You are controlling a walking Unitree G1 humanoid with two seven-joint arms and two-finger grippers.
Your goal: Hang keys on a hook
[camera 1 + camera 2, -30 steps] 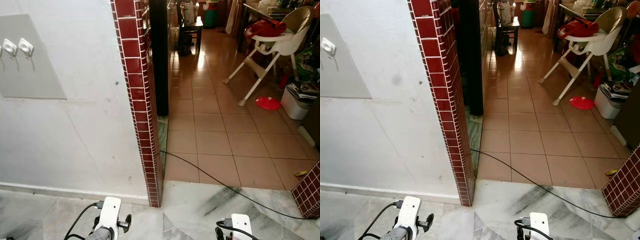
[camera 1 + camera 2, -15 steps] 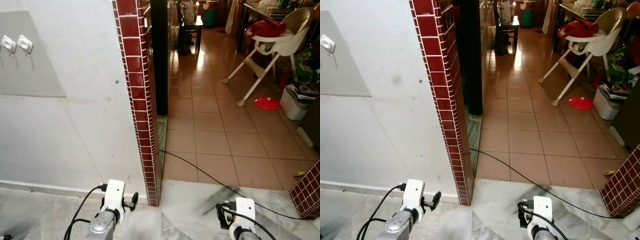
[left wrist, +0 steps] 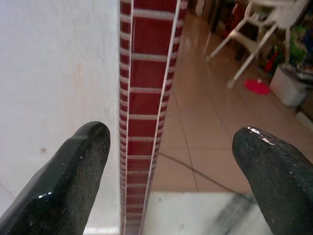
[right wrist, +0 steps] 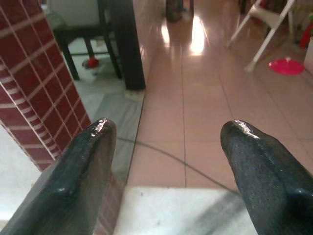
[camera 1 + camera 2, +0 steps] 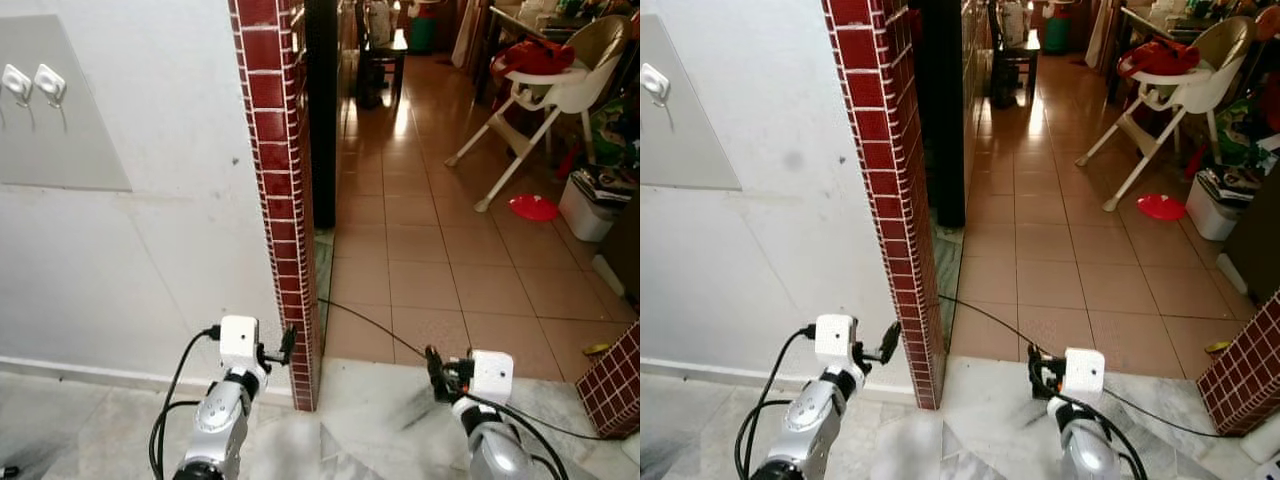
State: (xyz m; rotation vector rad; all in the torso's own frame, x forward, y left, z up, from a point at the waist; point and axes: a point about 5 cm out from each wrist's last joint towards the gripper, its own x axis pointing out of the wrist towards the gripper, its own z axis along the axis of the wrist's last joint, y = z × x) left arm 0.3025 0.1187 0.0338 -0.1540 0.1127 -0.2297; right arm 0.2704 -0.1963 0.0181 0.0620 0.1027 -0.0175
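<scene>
While I stand at the corner where the white wall (image 5: 150, 250) meets the red-tiled pillar (image 5: 280, 200), the terracotta floor (image 5: 430, 250) runs away ahead on my right, with a white high chair (image 5: 545, 90) and a red plate (image 5: 535, 207) far down it. High on the wall, well up and to my left, a grey panel (image 5: 70, 140) carries two white hooks (image 5: 35, 85) set side by side, each standing upright with its prong low. That is the way my reach must go, I judge: up and leftward, across the wall. My left gripper (image 5: 285, 345) is raised low in front, just beside the pillar's edge, its two black fingers (image 3: 73, 171) spread wide with nothing between them. My right gripper (image 5: 435, 362) hangs over the marble threshold near a black cable (image 5: 370, 322), fingers likewise wide apart and bare. I can find no keys anywhere, neither in my fingers nor on the hooks. The left arm lies nearer the hooks, so I would expect that one to serve, once keys are in hand.
</scene>
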